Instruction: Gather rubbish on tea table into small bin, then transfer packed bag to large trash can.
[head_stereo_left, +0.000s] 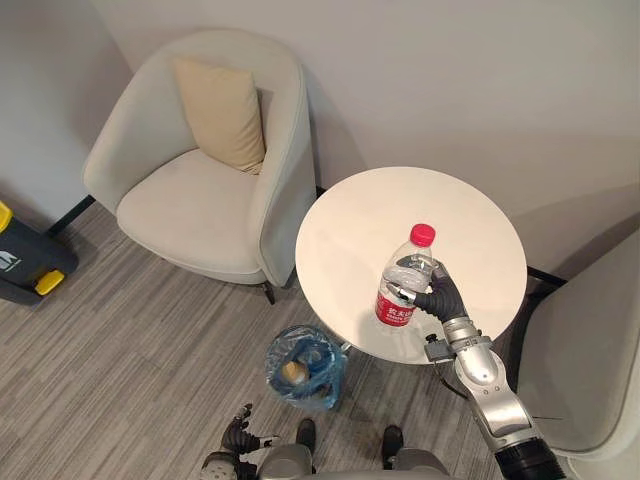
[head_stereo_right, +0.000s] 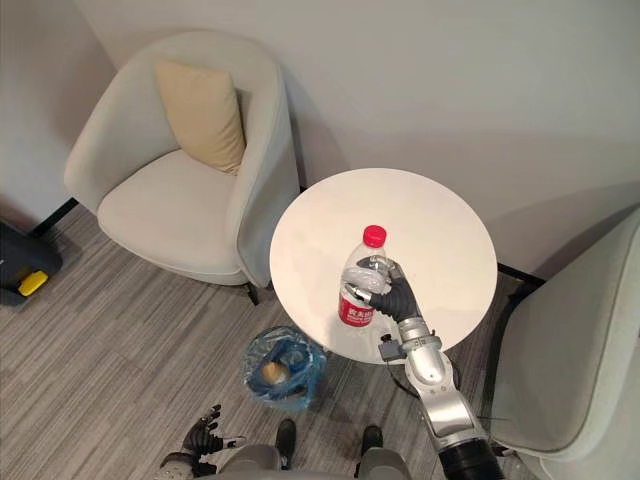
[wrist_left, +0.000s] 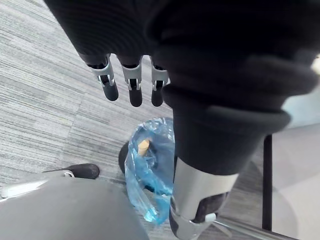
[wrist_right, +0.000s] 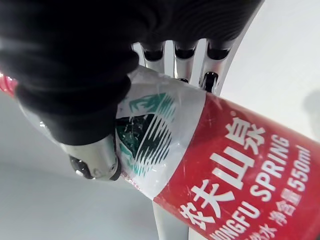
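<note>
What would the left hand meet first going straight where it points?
Likely the small bin lined with a blue plastic bag, or the grey plank floor just before it; depth unclear.

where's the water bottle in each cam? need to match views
Left eye view: bottle right of centre, over the round table's near side, gripped by the right robot hand.
Right eye view: same, just right of centre.
Right wrist view: its red label close up.
Left wrist view: faces the floor and blue-bagged bin instead.
Shared landmark: the round table.
</note>
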